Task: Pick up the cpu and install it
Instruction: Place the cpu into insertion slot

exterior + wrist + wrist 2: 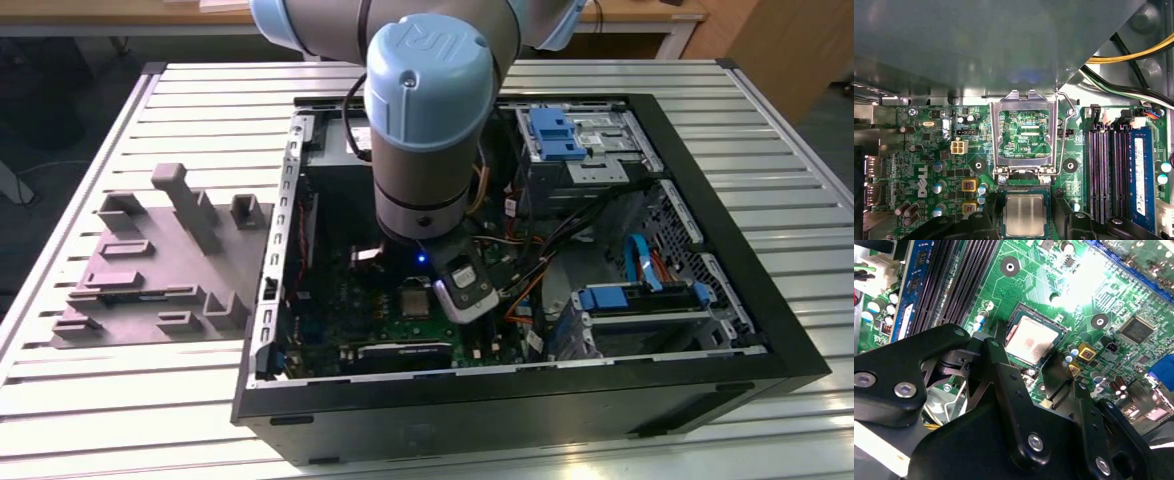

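As the load plate (1026, 132) stands hinged up with its lever (1068, 135) clear, the cpu (1025, 215) is seen lying flat in the socket (1001, 210) on the motherboard (919, 172), square to the frame. Whether it is fully seated cannot be told.

In the exterior view the chip is placed at roughly 8 o'clock from the centre of the computer case (747, 250), directly under the arm (427, 120). A grey fixture tray (147, 270) is set on the table (120, 400) at 9 o'clock of the case.

The gripper (1028, 354) is spread. Its fingertips (996, 346) are set either side of the cpu, just beside two opposite edges, with nothing pinched.

Handling, as judged: light, stiff, thin, with a smooth metal lid, so slip is expected under a weak grip. Underside contacts and socket pins are taken as fragile. Hold is best taken on two opposite rim edges, kept level, at low force.
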